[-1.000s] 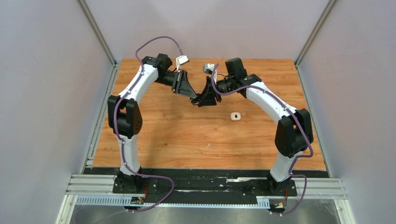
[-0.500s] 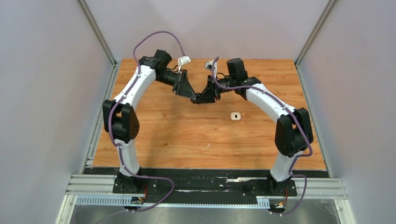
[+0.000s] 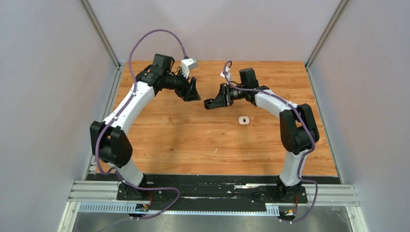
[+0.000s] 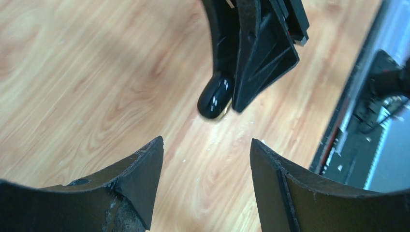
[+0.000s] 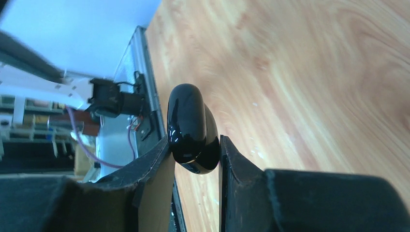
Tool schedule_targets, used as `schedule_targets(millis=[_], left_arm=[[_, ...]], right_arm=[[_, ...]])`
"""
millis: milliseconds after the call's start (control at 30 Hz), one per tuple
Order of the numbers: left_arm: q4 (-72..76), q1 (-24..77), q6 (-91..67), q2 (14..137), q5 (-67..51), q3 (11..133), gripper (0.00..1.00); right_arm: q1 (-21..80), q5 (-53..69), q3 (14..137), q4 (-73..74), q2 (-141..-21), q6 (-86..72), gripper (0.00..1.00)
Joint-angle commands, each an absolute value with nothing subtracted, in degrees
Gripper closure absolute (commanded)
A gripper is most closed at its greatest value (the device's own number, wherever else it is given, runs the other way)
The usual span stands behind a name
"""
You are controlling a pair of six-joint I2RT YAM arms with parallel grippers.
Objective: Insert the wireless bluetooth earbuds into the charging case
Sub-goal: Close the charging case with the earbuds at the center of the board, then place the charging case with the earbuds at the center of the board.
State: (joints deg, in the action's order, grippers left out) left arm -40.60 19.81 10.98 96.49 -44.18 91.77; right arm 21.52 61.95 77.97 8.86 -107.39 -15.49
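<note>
Top external view, working left to right: my left gripper (image 3: 193,94) hangs over the wooden table (image 3: 183,140), just left of the black case (image 3: 208,103) and apart from it. On the left wrist camera its fingers (image 4: 140,166) stand well spread with only bare wood between them, so it has hold of nothing. The black case sits straight ahead of that gap, beyond the fingertips.

The black case itself is in my right gripper (image 3: 211,102), which points left toward the other arm. On the right wrist camera the two fingers (image 5: 154,159) are pinched against its glossy sides. Its rounded end sticks out past the tips, and the case looks open from this angle.

To the right of the black case, and nearer the arm bases, a small white case (image 3: 244,120) lies flat on the table, apart from both grippers. I cannot make out any earbuds at this size.
</note>
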Motion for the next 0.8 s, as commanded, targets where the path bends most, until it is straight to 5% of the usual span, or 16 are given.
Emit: schedule_targets(millis=[0,267,433,600,667,767], left_arm=[[-29.9,16.9,2.6,89.1,-33.6,86.6,0.27],[-27.3,13.9,-6.0,88.9,-38.2,78.0,0.27],[-23.2,13.9,-12.3,90.8,-39.6,74.3,0.27],[-26.5,13.9,-11.3,91.9,-39.6,76.6,0.27],[-28.1,13.9,-10.8,92.1,-39.4,77.5,0.27],[-29.8,13.9,-9.2,92.6,-38.5,79.1,0.27]], right_arm=[[18.3,56.8,75.5,9.3,-111.9,-18.8,0.8],[15.1,54.4,74.5,11.0,-119.6,-21.5,0.81],[14.4,49.8,75.0,14.8,-124.2,-23.9,0.71],[13.1,38.1,74.7,20.8,-122.9,-24.9,0.32],[12.1,33.0,75.5,24.9,-120.4,-23.7,0.06],[10.4,27.7,78.2,31.0,-116.3,-22.7,0.0]])
